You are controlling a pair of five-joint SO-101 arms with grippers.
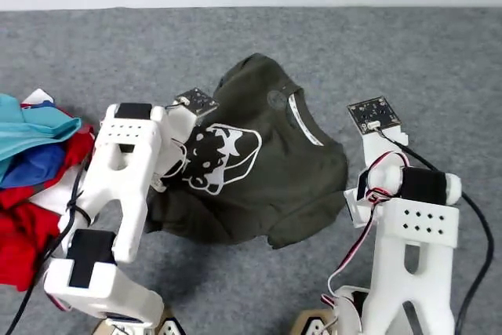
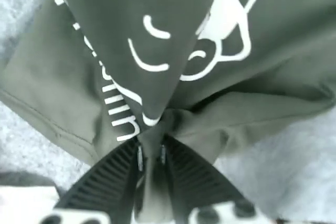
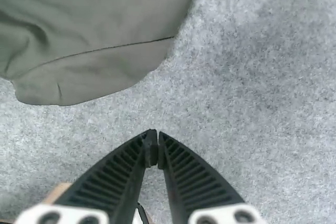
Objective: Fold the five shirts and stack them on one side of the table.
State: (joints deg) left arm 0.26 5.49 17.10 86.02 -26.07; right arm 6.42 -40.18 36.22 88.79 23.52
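A dark olive shirt point(image 1: 274, 178) with a white cartoon print lies crumpled in the middle of the grey carpeted table point(image 1: 408, 60). My left arm point(image 1: 129, 154) stands over the shirt's left side. In the left wrist view my left gripper point(image 2: 151, 151) is shut on a pinched fold of the olive shirt point(image 2: 273, 77), next to the print. My right arm point(image 1: 408, 209) stands by the shirt's right edge. My right gripper point(image 3: 153, 153) is shut with nothing in it, just over bare carpet, a short way from the shirt's hem point(image 3: 89, 51).
A loose pile of shirts point(image 1: 31, 170) in teal, blue, red and white lies at the table's left edge, beside my left arm's base. Bare carpet stretches behind the olive shirt and to the right of my right arm.
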